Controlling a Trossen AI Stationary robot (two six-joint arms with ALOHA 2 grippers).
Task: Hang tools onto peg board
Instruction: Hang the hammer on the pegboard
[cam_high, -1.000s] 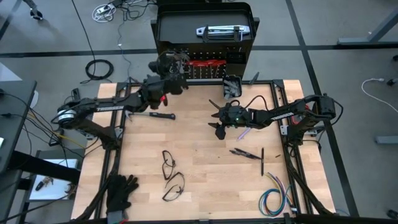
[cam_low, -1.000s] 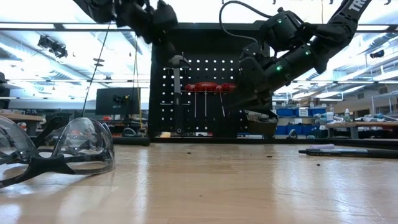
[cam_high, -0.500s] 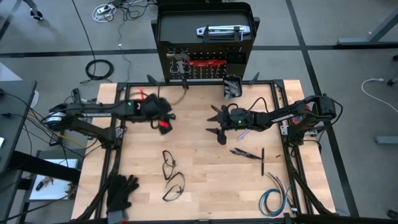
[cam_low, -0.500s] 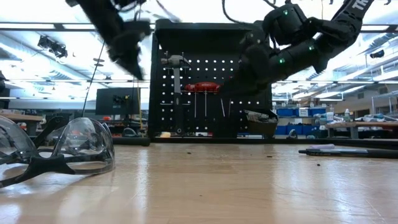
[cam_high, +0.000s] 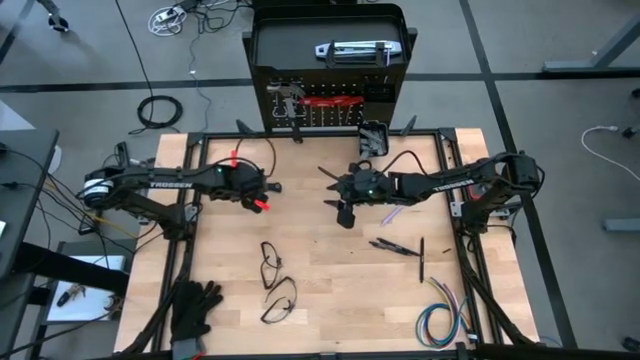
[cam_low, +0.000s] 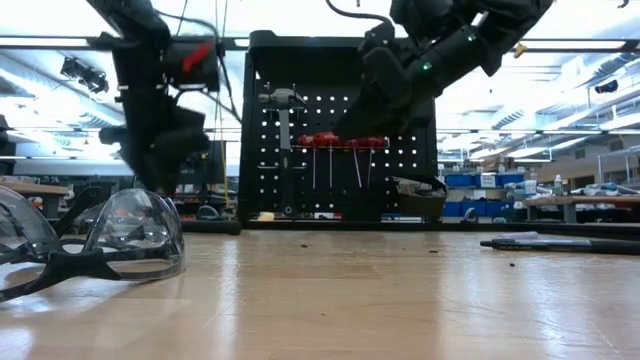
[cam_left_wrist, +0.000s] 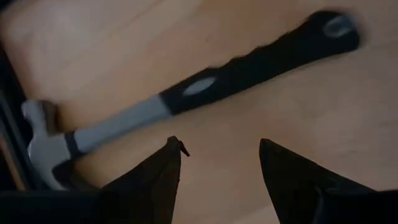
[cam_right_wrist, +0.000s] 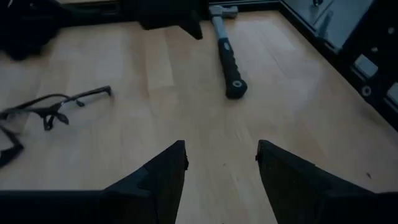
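Note:
A black-handled steel hammer (cam_left_wrist: 186, 93) lies flat on the wooden table near its far left; only its handle end (cam_high: 274, 187) shows in the high view. My left gripper (cam_left_wrist: 221, 158) hangs open just above it, pointing down, fingers clear of the shaft. Another hammer (cam_high: 285, 95) hangs on the upright black peg board (cam_high: 330, 112) at the far edge, beside red-handled tools (cam_high: 335, 101). My right gripper (cam_high: 332, 192) is open above the table's middle, holding nothing. From there, the right wrist view shows the lying hammer (cam_right_wrist: 225, 53).
A small black bin (cam_high: 373, 138) sits at the board's foot. Two pairs of safety glasses (cam_high: 272, 265) lie near the middle, black gloves (cam_high: 195, 305) at the near left, dark slim tools (cam_high: 400, 247) at the right, and a coloured wire bundle (cam_high: 440, 320) at the near right.
My left gripper has drawn back from the peg board toward the near edge, sunk toward the table, rolled, and tipped from about level to pointing down over the lying hammer. My right gripper has risen a little and drifted toward the table's left.

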